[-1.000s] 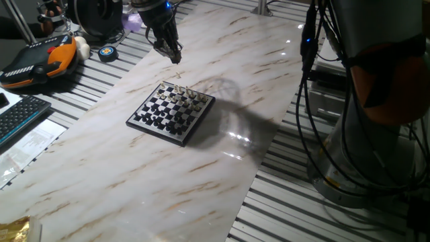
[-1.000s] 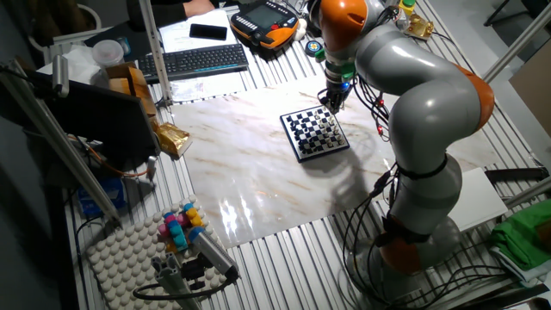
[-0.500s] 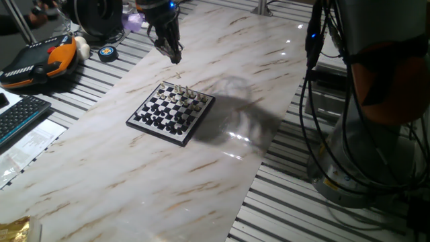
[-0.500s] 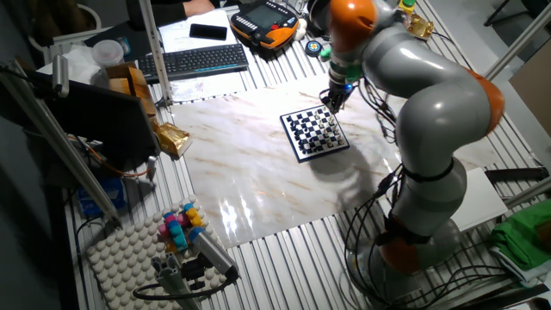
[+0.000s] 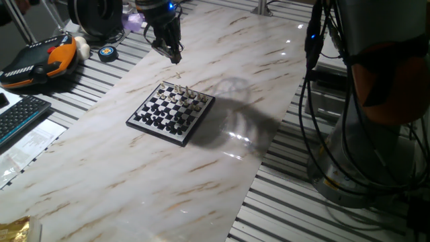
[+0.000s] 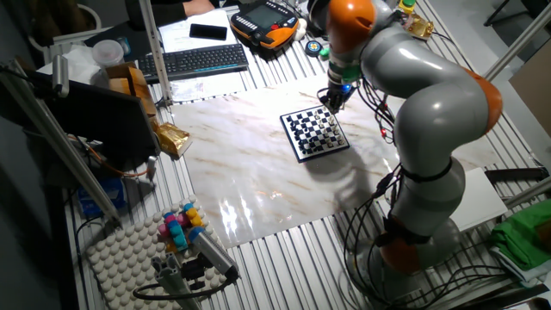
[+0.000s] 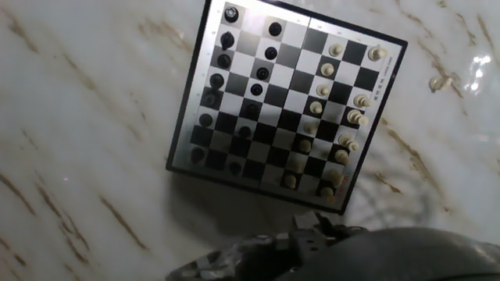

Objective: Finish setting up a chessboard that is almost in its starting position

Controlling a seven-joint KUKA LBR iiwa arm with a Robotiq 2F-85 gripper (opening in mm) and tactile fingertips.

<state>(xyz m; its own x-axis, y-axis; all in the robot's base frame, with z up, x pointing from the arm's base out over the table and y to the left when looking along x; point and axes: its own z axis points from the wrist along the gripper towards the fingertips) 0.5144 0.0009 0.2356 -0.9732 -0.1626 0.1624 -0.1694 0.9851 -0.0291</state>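
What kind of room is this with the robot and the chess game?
Probably a robotics lab or workshop. A big robot arm stands at a slatted metal table, with loose cables, a keyboard and an orange control pendant around the chessboard.

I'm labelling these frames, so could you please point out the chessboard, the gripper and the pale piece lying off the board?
chessboard [image 7: 269,94], hand view, central squares.
gripper [image 5: 173,54], one fixed view, between fingertips.
pale piece [image 7: 437,83], hand view, its body on the marble.

Black keyboard [image 6: 194,60] behind marble slab [image 6: 250,164], orange-black pendant [image 5: 37,59] lay left, coloured blocks [image 6: 179,227] on pegboard [image 6: 129,254].
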